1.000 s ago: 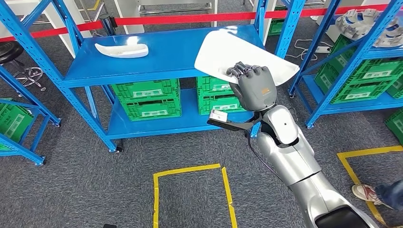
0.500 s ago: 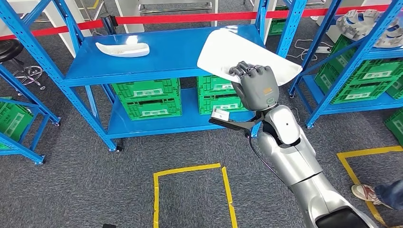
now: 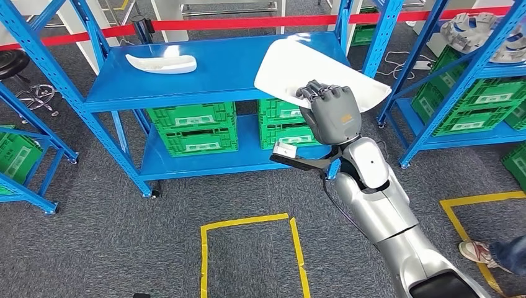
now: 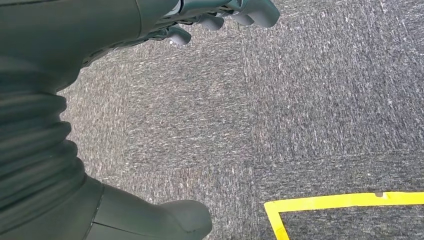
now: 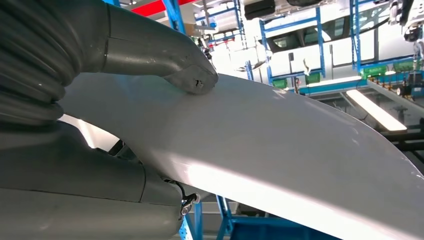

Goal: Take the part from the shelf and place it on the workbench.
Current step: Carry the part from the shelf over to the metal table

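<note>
Head view, progress: the right hand (image 3: 329, 113) grips the white panel (image 3: 291, 67) by its near edge and holds it tilted over the front right corner of the blue shelf (image 3: 211, 77). From this picture I cannot tell whether the panel's far end is touching the shelf top. The pick-up looks made; the carry to the workbench and the setting down are left, and the pictures give no sign of a workbench.
Head view, shelf: a smaller white part (image 3: 162, 63) lies near the back left corner of the shelf top.
Left wrist view, left hand: the left hand (image 4: 220, 12) hangs over grey carpet (image 4: 320, 100) with its fingers loosely curled and nothing in them; whether it counts as closed I cannot tell.
Right wrist view, grip: the thumb (image 5: 192, 77) presses on the panel's underside while the dark fingers close over its edge, so the panel is clamped between them.
</note>
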Controlling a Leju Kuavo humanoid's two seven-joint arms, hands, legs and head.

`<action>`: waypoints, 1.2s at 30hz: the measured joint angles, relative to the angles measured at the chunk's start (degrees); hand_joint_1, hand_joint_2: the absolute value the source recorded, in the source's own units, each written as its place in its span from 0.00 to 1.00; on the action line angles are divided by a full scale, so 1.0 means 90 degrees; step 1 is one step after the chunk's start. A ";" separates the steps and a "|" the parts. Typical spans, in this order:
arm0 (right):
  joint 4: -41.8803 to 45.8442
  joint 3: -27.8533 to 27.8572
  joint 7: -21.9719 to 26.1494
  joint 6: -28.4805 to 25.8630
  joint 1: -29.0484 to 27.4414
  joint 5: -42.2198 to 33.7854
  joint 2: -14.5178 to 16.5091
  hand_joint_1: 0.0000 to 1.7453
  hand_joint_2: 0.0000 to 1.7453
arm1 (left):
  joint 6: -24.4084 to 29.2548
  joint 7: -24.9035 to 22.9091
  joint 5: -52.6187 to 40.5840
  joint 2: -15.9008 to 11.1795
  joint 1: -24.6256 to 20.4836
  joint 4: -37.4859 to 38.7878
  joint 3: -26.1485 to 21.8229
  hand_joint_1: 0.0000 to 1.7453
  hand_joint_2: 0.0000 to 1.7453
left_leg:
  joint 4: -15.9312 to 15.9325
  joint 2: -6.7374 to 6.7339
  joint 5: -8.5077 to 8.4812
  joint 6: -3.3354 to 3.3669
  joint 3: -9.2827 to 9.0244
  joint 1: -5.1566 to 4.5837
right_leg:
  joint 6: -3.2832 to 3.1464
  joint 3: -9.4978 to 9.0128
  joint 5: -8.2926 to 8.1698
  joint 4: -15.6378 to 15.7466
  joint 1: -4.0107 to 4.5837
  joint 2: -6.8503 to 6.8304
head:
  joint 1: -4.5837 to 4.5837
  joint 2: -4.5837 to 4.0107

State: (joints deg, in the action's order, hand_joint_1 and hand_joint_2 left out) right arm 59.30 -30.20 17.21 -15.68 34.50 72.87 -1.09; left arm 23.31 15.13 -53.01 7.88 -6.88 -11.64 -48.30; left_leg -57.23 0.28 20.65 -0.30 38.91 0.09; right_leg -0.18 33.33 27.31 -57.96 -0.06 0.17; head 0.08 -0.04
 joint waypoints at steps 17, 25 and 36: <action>-0.0045 0.0229 -0.0070 0.0360 -0.0094 -0.0282 0.0016 1.00 1.00 | 0.0077 0.0166 -0.0073 0.0046 -0.0020 -0.0013 0.0000 0.00 1.00 | -0.0105 0.0000 -0.0174 -0.0354 0.0286 0.0211 | -0.0020 -0.0257 0.0436 -0.0203 -0.0160 0.0022 | 0.0031 0.0000; -0.0255 0.0336 -0.0018 0.0352 -0.0113 -0.0392 0.0026 1.00 1.00 | 0.0077 0.0170 -0.0092 0.0048 -0.0019 -0.0009 0.0000 0.00 1.00 | -0.1545 -0.0010 0.0784 -0.0260 0.0416 0.0123 | -0.0183 -0.0070 0.0222 -0.0200 -0.0040 0.0007 | 0.0006 0.0000; -0.0330 0.0386 -0.0023 0.0333 -0.0111 -0.0398 0.0048 1.00 1.00 | 0.0076 0.0160 -0.0118 0.0031 -0.0032 -0.0013 0.0000 0.00 1.00 | -0.0164 0.0002 0.0561 -0.0061 -0.0435 -0.0039 | -0.0058 -0.0078 0.0147 -0.0095 -0.0039 0.0004 | 0.0015 0.0000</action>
State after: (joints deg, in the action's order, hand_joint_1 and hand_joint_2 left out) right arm 56.33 -26.73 17.01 -12.68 33.50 69.29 -0.66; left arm 23.99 16.56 -54.08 8.16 -7.17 -11.76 -48.30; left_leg -58.70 0.30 25.69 -0.85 34.99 -0.26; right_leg -0.70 32.63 28.63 -58.82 -0.41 0.20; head 0.21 -0.04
